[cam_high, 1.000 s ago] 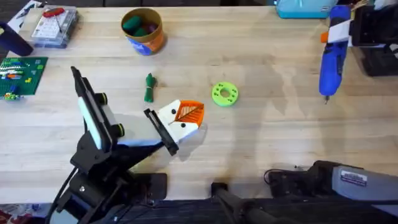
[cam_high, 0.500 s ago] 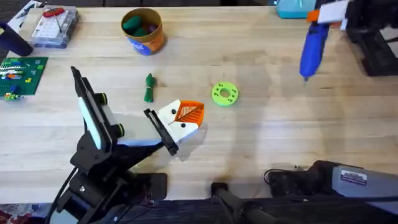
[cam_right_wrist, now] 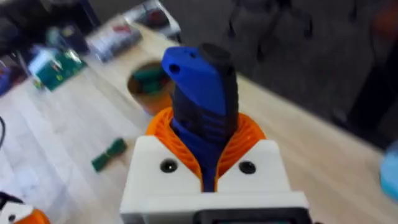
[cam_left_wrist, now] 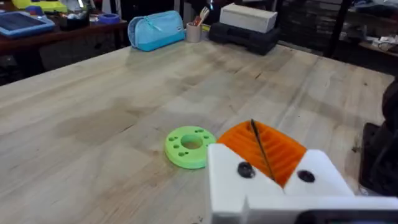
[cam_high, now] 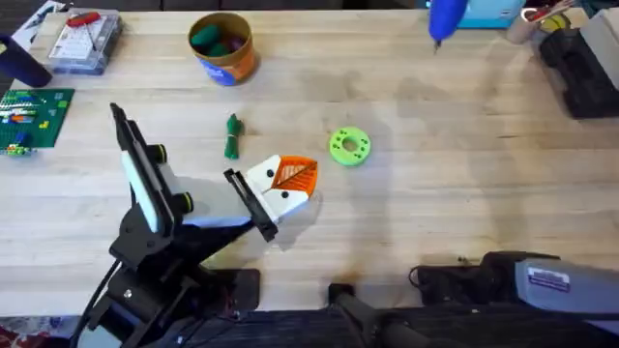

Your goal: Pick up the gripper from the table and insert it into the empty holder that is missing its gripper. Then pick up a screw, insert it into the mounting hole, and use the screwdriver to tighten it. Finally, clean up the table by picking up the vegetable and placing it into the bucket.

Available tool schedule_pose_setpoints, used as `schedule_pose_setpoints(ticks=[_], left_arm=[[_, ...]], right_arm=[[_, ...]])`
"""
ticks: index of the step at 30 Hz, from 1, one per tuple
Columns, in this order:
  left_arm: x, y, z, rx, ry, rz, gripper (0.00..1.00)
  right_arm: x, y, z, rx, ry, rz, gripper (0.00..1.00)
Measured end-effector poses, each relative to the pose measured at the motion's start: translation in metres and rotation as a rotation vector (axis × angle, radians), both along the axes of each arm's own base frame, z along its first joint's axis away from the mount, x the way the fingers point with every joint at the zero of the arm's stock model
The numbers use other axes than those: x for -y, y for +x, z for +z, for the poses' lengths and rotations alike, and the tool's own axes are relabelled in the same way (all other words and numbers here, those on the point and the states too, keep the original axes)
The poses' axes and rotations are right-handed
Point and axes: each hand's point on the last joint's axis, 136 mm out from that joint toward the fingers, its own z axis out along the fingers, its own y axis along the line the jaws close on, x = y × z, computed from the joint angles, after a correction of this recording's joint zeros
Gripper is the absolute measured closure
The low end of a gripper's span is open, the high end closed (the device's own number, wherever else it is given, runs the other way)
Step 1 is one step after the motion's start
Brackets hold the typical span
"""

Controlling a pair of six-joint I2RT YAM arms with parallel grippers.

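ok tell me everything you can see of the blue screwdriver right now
The screwdriver is a thick blue cylinder with a black ribbed grip section, plastic by its look. The right gripper is shut on it, its orange ribbed pads pressed to either side of the body. From overhead it hangs at the table's far edge with its thin tip pointing down, touching nothing else.
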Motion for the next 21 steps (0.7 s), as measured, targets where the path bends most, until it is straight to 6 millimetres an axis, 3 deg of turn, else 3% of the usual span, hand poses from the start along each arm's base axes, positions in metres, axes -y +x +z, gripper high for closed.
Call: schedule_pose_setpoints(ticks=[4,10,15,21], left_arm=[[0.0,0.0,0.0,0.0,0.0,0.0,0.984],[0.0,0.0,0.0,0.0,0.0,0.0,0.984],[0.0,0.0,0.0,0.0,0.0,0.0,0.984],[0.0,0.0,0.0,0.0,0.0,0.0,0.984]], right_arm=[[-0.026,0.0,0.046,0.161,0.064,0.075,0.943],[-0.047,-0.015,0.101,0.33,0.173,0.21,0.941],[-0.062,-0.032,0.118,0.358,0.23,0.327,0.943],[-0.096,-0.057,0.126,0.354,0.273,0.473,0.943]])
